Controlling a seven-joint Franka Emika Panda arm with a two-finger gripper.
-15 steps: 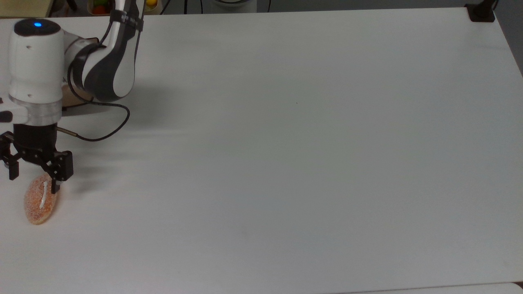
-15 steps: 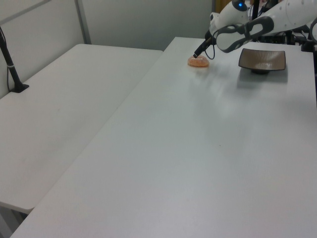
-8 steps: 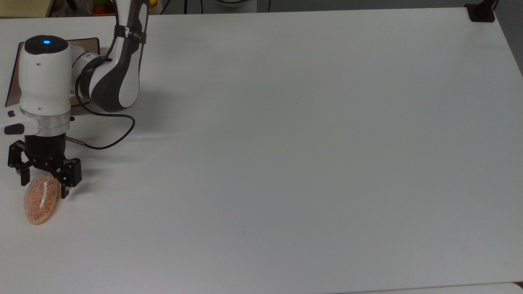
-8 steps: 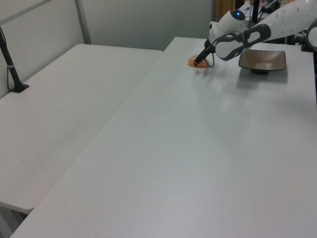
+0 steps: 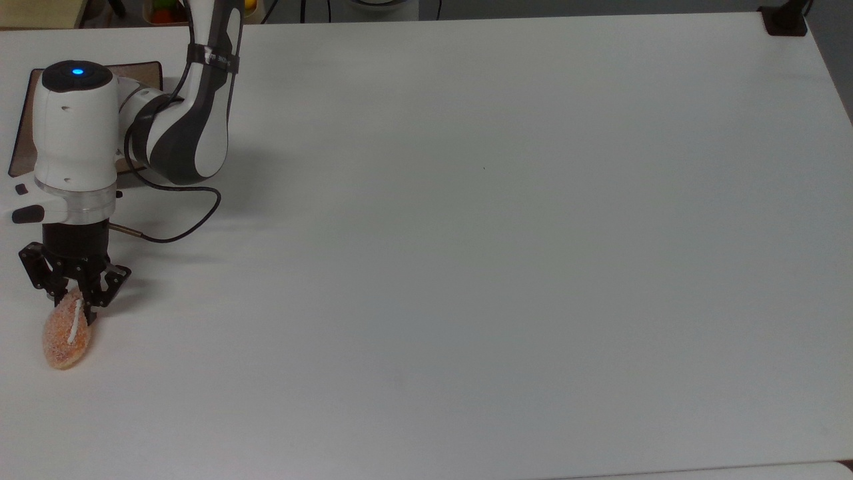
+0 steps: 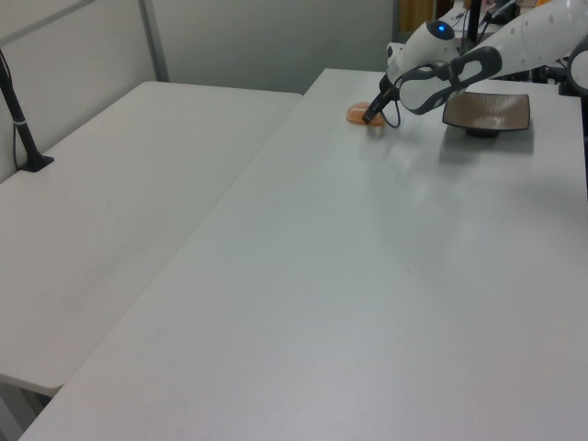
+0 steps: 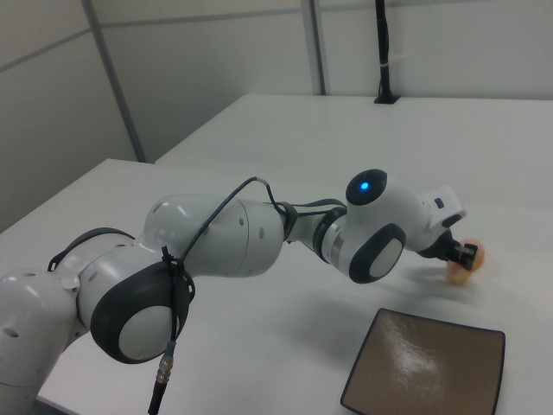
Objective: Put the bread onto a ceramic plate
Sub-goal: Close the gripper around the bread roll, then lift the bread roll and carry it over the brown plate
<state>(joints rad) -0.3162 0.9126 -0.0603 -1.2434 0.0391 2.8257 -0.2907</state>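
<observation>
The bread [image 5: 66, 333] is a small oval orange-tan bun with a speckled sugary crust and a white stripe along its top, lying flat on the white table [image 5: 500, 233] near the top view's left edge. The ceramic plate [image 7: 428, 367], square, glossy brown with a thin dark rim, sits apart from the bun on the same table.

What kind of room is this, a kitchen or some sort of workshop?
Probably a robotics lab, not a kitchen: a robot arm works on bare white tables beside grey partition walls, handling one piece of bread near a brown ceramic plate.
</observation>
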